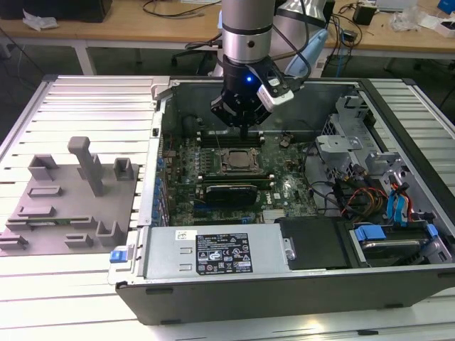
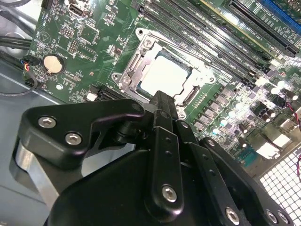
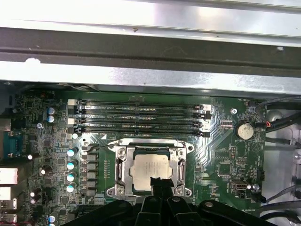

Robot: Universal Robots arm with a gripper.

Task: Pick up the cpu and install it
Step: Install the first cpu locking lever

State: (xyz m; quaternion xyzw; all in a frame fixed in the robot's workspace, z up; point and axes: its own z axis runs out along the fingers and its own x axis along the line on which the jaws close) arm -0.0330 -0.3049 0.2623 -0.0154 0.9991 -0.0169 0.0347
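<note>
The grey tray (image 1: 67,206) with blocks and posts lies on the slatted tabletop (image 1: 71,298) at the exterior view's left, beside the open computer case (image 1: 284,291). Inside it, the cpu (image 3: 151,166) sits flat within the metal-framed socket (image 3: 123,170) on the green motherboard (image 3: 56,122), just near of the memory slots (image 3: 141,117). The claw (image 2: 162,100) hovers above the cpu's edge, fingertips together, holding nothing.
</note>
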